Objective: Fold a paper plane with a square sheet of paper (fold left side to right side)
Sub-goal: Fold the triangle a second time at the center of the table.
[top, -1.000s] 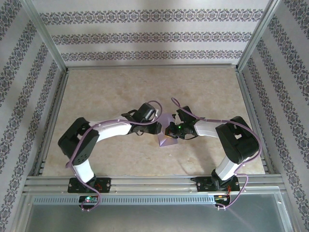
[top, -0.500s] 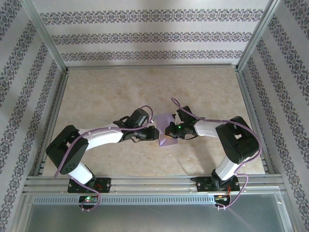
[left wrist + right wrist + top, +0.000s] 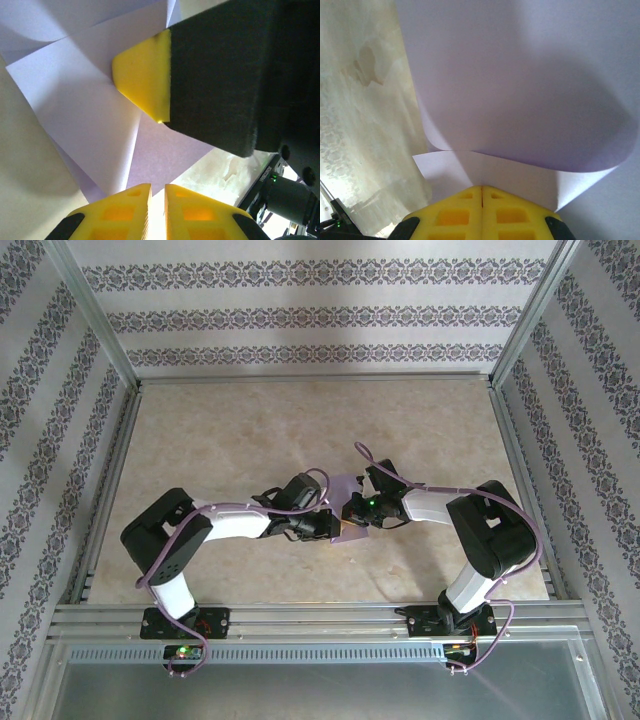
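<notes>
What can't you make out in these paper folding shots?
Top view: the left end effector and right end effector cover most of the lavender paper; creases too small.
Left wrist view: the right end effector hides part of the fold; edges crop the sheet.
Right wrist view: a curled flap hides the paper beneath.

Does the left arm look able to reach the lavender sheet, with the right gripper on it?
Probably yes. The left gripper is close to a corner of the square sheet of paper; the right gripper presses farther in, leaving that corner free.
</notes>
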